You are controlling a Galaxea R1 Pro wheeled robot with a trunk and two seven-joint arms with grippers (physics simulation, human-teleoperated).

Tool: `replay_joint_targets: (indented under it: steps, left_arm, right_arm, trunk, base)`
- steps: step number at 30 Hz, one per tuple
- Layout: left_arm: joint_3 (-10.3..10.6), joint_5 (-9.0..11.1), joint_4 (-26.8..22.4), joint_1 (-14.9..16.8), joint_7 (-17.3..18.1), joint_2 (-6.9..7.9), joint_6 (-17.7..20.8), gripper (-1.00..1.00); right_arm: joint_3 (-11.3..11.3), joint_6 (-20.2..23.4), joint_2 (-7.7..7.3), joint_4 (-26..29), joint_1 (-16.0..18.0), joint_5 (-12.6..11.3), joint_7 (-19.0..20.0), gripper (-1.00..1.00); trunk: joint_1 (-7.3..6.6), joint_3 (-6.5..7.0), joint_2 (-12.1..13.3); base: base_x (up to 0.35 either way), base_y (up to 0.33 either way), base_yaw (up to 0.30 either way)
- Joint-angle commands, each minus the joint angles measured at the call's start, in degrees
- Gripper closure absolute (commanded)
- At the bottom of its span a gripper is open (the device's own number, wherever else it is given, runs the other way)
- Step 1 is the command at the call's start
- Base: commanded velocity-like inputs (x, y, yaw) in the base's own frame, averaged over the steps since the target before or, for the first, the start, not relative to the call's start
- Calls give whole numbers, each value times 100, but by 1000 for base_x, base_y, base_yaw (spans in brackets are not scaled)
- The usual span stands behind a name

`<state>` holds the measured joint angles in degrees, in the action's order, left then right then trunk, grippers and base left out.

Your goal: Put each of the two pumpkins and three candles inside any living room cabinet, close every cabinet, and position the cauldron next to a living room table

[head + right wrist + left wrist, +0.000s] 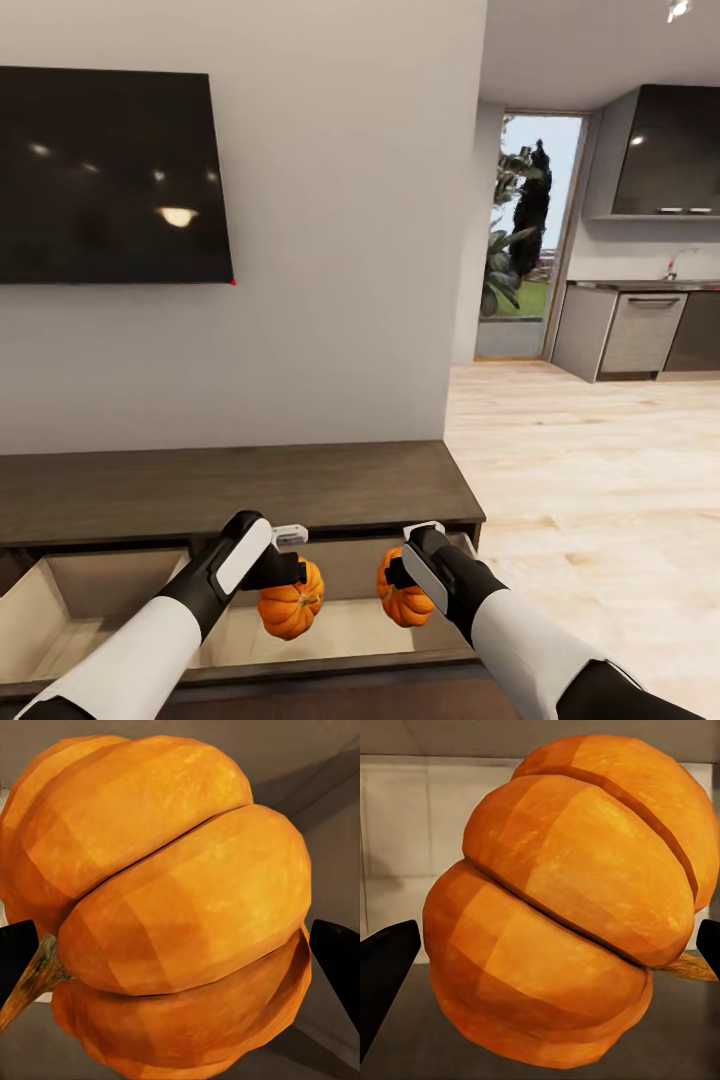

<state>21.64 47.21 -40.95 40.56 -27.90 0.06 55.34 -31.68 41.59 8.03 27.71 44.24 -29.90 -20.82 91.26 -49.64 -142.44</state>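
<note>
Orange pumpkins hang over the open drawer (330,640) of the brown cabinet (230,490), one in each gripper. The left gripper (290,580) is clamped on the left pumpkin (291,605), and the right gripper (395,578) is clamped on the right pumpkin (405,592). They sit near each other, just above the drawer floor. I think the putting-in step is on. Next, both should go a bit lower and let go, then the drawer needs pushing in.

- A black wall TV (105,175) hangs on the grey wall (340,300).
- Light wood plank floor (590,470) runs toward a glass door (525,240).
- Grey kitchen cabinets (640,330) stand beyond.
</note>
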Motion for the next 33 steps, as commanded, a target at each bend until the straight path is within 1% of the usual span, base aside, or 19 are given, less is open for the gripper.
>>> replay_joint_targets:
  steps: [1,5,11,13,24,33]
  left_arm:
    - [14,52,6,5,-53,3,8,100]
    - [9,52,-1,5,-48,3,11,100]
    - [9,52,-20,5,-54,4,6,100]
    - [8,52,-23,5,-56,5,5,100]
    - [12,50,-20,5,-50,8,-55,100]
    - [24,50,-17,5,-47,7,-86,100]
  right_arm:
    - [-40,16,-4,7,6,-50,-53,100]
    - [-40,16,13,7,6,-51,-53,100]
    - [-40,16,30,7,6,-46,-53,100]
    - [-40,16,31,7,6,-44,-53,100]
    - [-48,16,32,29,6,-50,-45,100]
    - [-49,16,32,25,6,-51,-45,100]
  trunk:
    - [-1,-6,-3]
    - [-1,-6,-3]
    - [-1,-6,-3]
    - [42,-43,-80]
    - [70,-286,-94]
    - [70,-286,-94]
  base:
    - [162,0,0]
    - [156,0,0]
    - [25,0,0]
    - [4,0,0]
    - [0,0,0]
    - [17,5,0]
